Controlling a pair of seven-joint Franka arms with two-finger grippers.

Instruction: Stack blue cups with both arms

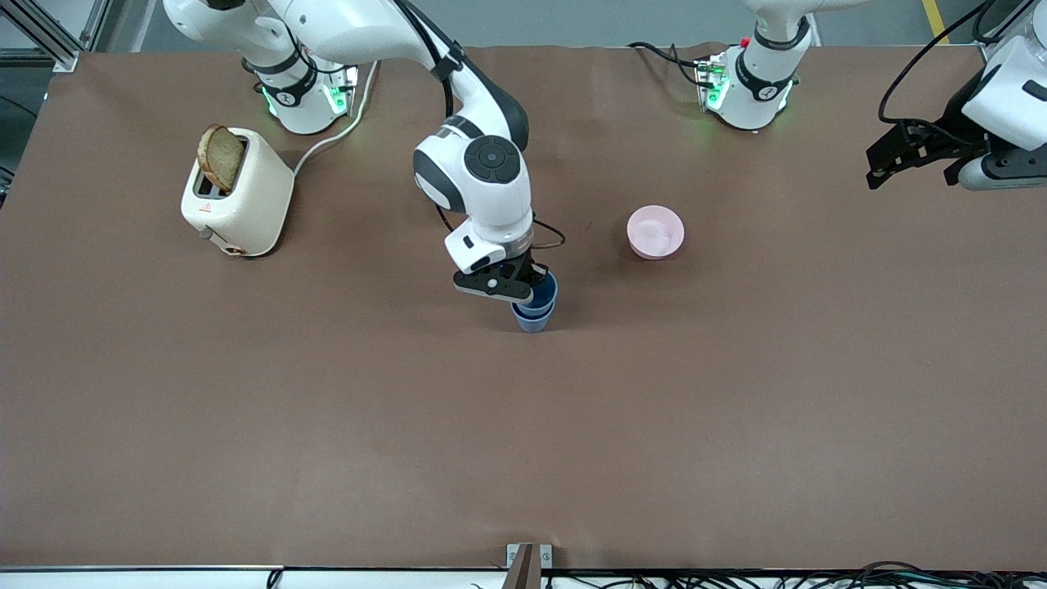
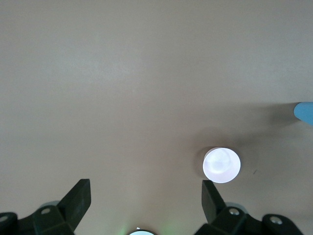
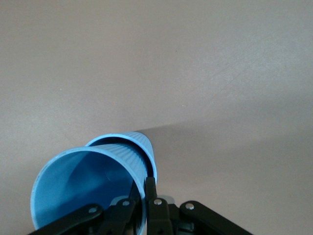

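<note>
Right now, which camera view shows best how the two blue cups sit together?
The right wrist view: the upper blue cup, gripped by the right gripper, sits partly inside the lower blue cup. The front view shows both small, half hidden under that gripper. The left wrist view shows only a blue edge.

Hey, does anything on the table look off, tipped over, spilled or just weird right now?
Nothing spilled or tipped. The blue cups stand nested upright, the right tool pinching the upper cup's rim. The pink bowl sits upright. The only oddity: a bread slice juts tilted from the toaster. The left tool waits open, raised.
</note>
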